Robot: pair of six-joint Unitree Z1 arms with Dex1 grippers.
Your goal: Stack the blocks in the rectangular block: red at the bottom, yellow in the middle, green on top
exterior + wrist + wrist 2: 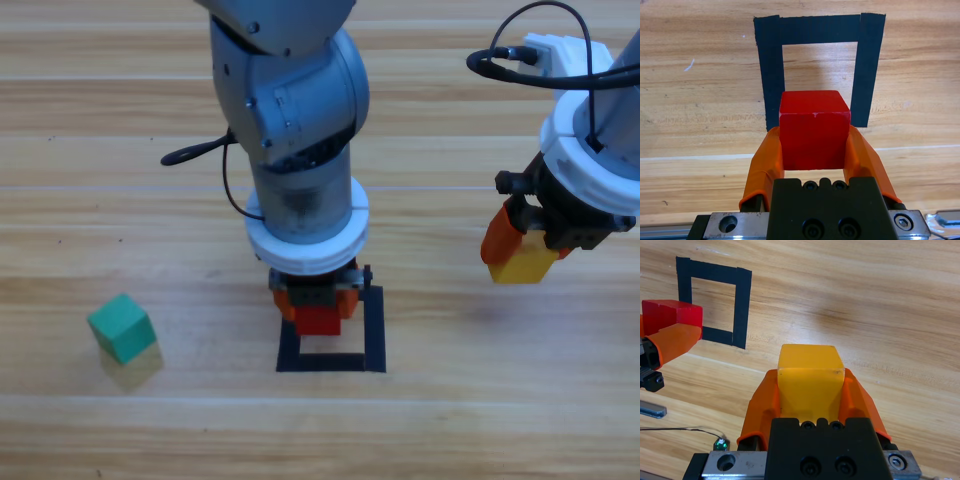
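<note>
Tape square (376, 330) on the wooden table (150, 120) has only bare wood showing inside it. Left gripper (814, 150) clamps the red cube (813, 131) squarely over the square's near edge (contact with the table cannot be told). Right gripper (810, 390) grips the yellow cube (810, 377), well right of the square. Green cube (121, 327) sits far left, turned corner-on.
</note>
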